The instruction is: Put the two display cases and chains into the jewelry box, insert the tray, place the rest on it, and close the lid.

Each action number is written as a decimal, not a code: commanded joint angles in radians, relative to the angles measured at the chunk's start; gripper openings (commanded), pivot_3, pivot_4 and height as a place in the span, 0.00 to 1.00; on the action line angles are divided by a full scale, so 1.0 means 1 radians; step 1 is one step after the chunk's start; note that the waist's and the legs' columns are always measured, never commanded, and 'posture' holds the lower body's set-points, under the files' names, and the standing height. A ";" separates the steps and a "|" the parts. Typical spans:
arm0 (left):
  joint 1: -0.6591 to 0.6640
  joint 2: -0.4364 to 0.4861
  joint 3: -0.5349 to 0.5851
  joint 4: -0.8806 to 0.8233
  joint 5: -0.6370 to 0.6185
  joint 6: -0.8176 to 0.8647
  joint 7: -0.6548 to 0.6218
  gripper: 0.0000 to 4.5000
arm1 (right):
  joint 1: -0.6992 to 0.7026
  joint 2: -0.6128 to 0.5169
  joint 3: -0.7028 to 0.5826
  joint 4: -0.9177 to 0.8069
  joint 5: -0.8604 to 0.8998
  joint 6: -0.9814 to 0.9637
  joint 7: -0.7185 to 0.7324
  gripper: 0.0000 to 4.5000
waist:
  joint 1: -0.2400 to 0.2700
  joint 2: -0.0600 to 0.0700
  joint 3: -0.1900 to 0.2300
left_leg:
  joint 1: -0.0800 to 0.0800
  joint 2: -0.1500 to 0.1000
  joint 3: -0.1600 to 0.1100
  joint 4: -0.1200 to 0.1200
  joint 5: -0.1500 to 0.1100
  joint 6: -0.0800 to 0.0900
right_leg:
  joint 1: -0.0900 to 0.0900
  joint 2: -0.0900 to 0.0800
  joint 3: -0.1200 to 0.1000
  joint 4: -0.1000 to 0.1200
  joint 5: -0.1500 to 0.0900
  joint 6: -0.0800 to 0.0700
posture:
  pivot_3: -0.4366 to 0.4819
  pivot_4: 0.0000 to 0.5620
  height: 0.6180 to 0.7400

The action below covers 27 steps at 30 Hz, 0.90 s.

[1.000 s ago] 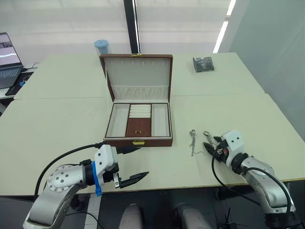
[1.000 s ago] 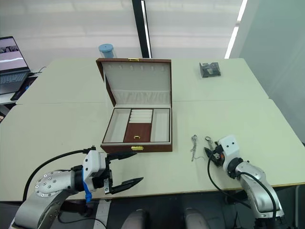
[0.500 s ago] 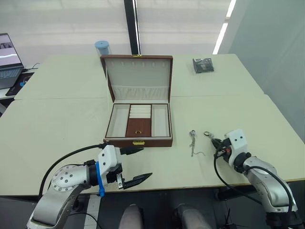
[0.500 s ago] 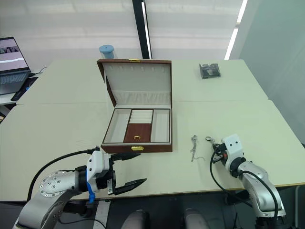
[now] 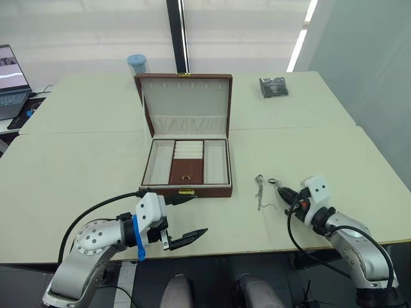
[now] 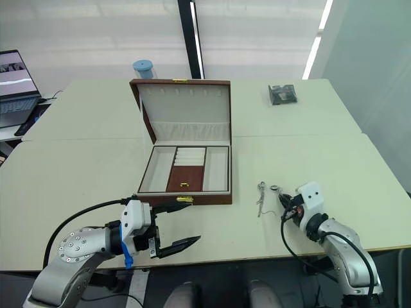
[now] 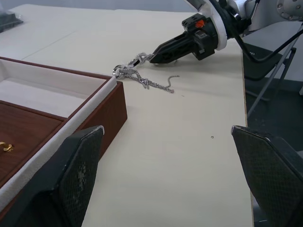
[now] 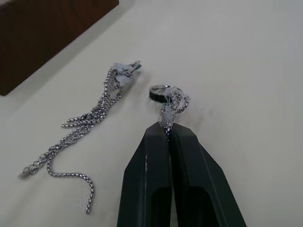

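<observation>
My right hand (image 8: 166,133) rests low on the counter (image 5: 77,160) near its front edge, toward the front right corner. Its two black fingers (image 8: 147,170) are pressed together, pinching the end of a short silver chain (image 8: 171,105). That chain's round ring clasp (image 8: 162,91) lies on the counter just past my fingertips. A second chain (image 8: 85,123) lies loose beside it, bunched at one end and trailing into a thin curl, between my right hand and the jewelry box (image 5: 186,160); it touches neither.

My left hand (image 5: 183,219) hovers at the front edge of the counter, just in front of the jewelry box's front left corner. Its fingers (image 7: 75,175) are spread wide apart and hold nothing.

The jewelry box stands in the middle of the counter with its lid (image 5: 185,106) raised upright at the back, cream lining and gathered pocket facing me. The tray (image 5: 187,170) sits inside the box, its brown centre panel with the small gold pull nearest the front, the ring-roll strip behind it and a cream section on either side. The gold clasp (image 5: 187,191) shows on the box's front wall.

A dark shiny packet (image 5: 274,86) lies near the far right edge of the counter, well apart from the box. A pale blue cylindrical container (image 5: 137,63) stands at the far edge behind the lid's left corner, and an open laptop (image 5: 13,83) sits off the far left corner.
</observation>
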 commanded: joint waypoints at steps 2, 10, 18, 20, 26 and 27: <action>0.011 -0.013 -0.001 -0.029 0.000 -0.015 0.020 1.00 | -0.014 -0.005 -0.028 -0.088 0.051 -0.025 0.023 0.01 | 0.000 0.000 0.000 | 0.000 0.000 0.000 0.000 0.000 0.000 | 0.000 0.000 0.000 0.000 0.000 0.000 | 0.48 0.27 1.00; 0.055 -0.049 0.025 -0.037 -0.004 -0.024 0.089 1.00 | -0.079 -0.008 -0.006 -0.123 0.087 -0.007 0.047 0.01 | -0.001 0.000 0.000 | 0.000 0.000 -0.001 0.000 0.000 0.000 | 0.000 0.000 0.000 0.000 0.000 0.000 | 0.48 0.27 1.00; 0.128 -0.092 0.077 -0.086 0.003 -0.021 0.200 1.00 | -0.297 0.040 0.062 -0.086 0.136 0.066 0.050 0.01 | -0.001 0.000 0.001 | 0.000 0.001 -0.002 0.000 0.000 0.000 | 0.000 0.000 0.000 0.000 0.000 0.000 | 0.48 0.27 1.00; 0.151 -0.108 0.089 -0.104 0.005 -0.021 0.231 1.00 | -0.351 0.064 0.085 -0.072 0.147 0.082 0.054 0.01 | -0.001 0.000 0.001 | 0.000 0.001 -0.002 0.000 0.000 0.000 | -0.001 0.000 0.001 0.000 0.000 0.000 | 0.48 0.27 1.00; 0.240 -0.162 0.122 -0.139 0.026 -0.052 0.312 1.00 | -0.478 0.119 0.169 -0.017 0.153 0.108 0.086 0.01 | -0.001 0.001 0.001 | -0.001 0.000 -0.002 0.000 0.000 0.000 | -0.001 -0.001 0.000 -0.001 0.000 0.000 | 0.48 0.27 1.00; 0.261 -0.174 0.131 -0.142 0.032 -0.065 0.326 1.00 | -0.500 0.129 0.183 -0.002 0.151 0.111 0.092 0.01 | -0.002 0.001 0.001 | -0.001 0.000 -0.003 0.000 0.000 0.000 | -0.001 -0.001 0.000 -0.001 0.000 0.000 | 0.48 0.27 1.00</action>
